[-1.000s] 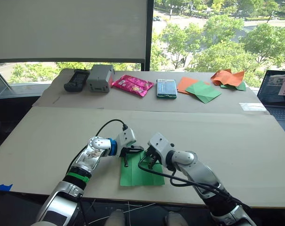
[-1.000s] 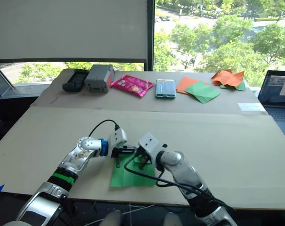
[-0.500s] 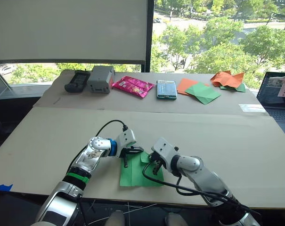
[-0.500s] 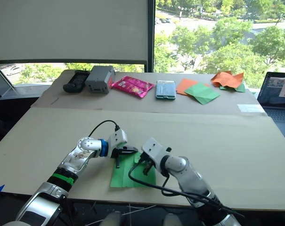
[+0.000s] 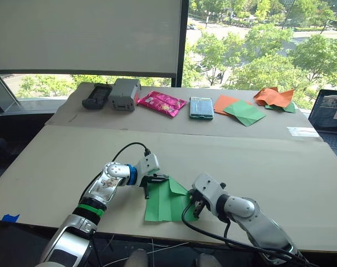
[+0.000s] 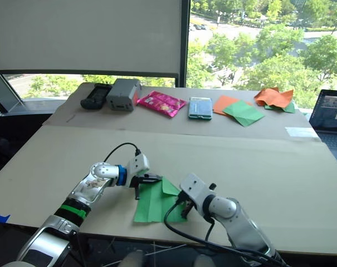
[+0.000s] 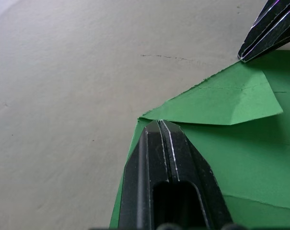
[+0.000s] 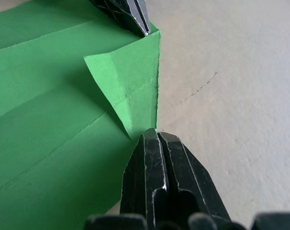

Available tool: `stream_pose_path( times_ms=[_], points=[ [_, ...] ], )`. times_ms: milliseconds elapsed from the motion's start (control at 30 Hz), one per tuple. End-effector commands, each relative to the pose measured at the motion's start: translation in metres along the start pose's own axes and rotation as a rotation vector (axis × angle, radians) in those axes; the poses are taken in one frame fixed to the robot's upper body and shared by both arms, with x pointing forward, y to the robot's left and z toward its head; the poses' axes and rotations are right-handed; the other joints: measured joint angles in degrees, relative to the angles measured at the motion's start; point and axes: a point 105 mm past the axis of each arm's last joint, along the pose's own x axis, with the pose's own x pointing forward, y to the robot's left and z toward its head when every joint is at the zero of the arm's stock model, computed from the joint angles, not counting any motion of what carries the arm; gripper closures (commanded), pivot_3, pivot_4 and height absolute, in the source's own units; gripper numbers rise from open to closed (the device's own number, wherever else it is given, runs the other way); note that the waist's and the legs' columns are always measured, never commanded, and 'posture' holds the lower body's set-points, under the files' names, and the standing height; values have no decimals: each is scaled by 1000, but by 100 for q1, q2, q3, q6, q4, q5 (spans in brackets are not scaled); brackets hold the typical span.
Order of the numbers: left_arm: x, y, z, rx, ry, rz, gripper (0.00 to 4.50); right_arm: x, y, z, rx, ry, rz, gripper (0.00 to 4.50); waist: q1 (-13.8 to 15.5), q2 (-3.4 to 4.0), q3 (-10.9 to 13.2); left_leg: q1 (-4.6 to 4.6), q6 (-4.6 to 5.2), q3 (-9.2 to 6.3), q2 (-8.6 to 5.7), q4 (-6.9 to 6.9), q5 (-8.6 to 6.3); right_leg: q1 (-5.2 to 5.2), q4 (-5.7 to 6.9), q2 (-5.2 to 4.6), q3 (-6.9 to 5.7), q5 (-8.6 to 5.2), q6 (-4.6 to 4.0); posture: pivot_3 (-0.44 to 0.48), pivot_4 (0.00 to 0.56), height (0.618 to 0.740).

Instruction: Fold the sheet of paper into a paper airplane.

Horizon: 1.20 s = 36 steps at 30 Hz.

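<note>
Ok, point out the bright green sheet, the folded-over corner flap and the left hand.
sheet of paper point(image 5: 160, 207), left eye view, flat lower part.
folded corner flap point(image 7: 221, 103), left wrist view, middle of the flap.
left hand point(image 5: 147, 193), left eye view, between its fingertips.

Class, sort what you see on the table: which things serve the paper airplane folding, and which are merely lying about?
In use:
sheet of paper
left gripper
right gripper

Lying about:
pink packet
grey box
black device
orange papers
duller green paper
laptop
</note>
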Motion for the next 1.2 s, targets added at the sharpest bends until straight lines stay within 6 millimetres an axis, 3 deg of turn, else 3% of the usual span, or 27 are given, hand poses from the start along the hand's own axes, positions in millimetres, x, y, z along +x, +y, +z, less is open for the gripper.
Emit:
stream_pose_path(
  times_ms=[33, 133, 233, 300, 433, 500, 733, 900, 1200],
  points=[
    [-2, -4, -22, -34, 80, -8, 4500, -10, 18, -75, 133, 322, 57, 4475, 11, -3, -2, -2, -1, 0, 0, 0, 0, 1, -7, -1, 0, 0, 0, 0, 150, 720],
    [-1, -4, -22, -32, 80, -10, 4500, -12, 19, -72, 128, 314, 55, 4475, 8, -7, -4, -3, -7, 0, 0, 0, -5, 10, -27, -3, -4, -1, 1, 0, 150, 720],
    [0, -3, -21, -31, 79, -11, 4500, -9, 10, -51, 125, 229, 23, 4475, 5, -7, -4, -10, -14, 0, 0, 0, -9, 12, -49, -5, -5, -1, 1, 0, 150, 720],
    [0, -3, -21, -31, 79, -12, 4500, -6, 1, -28, 132, 116, -13, 4475, 2, -9, -2, -15, -14, 0, -1, 0, -9, 10, -52, -6, -6, -1, 2, 0, 150, 720],
    [-1, -2, -22, -29, 79, -9, 4500, -18, -17, 50, 95, -261, -48, 4475, -26, 23, 55, -27, -14, 0, 3, -1, -9, -5, -50, -4, -10, 0, 2, 0, 150, 720],
    [-1, -2, -22, -28, 79, -8, 4500, -18, -14, 64, 90, -332, -22, 4475, -44, 51, 81, -43, -14, 0, 1, -1, -9, -17, -51, -4, -9, 0, 2, 0, 150, 720],
    [-2, 0, -17, -20, 68, 8, 4500, 9, 2, 65, 51, -304, 59, 4475, -57, 54, 83, -40, -11, 0, 2, -1, -7, -9, -45, 4, -9, 2, 6, 0, 150, 720],
    [-10, 7, -10, -18, 48, 44, 4500, 25, 5, 45, 59, -213, 82, 4475, -65, 53, 85, -40, -11, -1, 2, -2, -7, -10, -41, 7, -8, 4, 8, 0, 150, 720],
    [-65, 26, 6, -220, -92, 231, 4500, 32, 8, 32, 44, -156, 111, 4475, -182, 51, 99, -32, -11, -1, 10, -11, -7, -20, -25, 12, -6, 5, 9, 0, 150, 720]
  ],
)
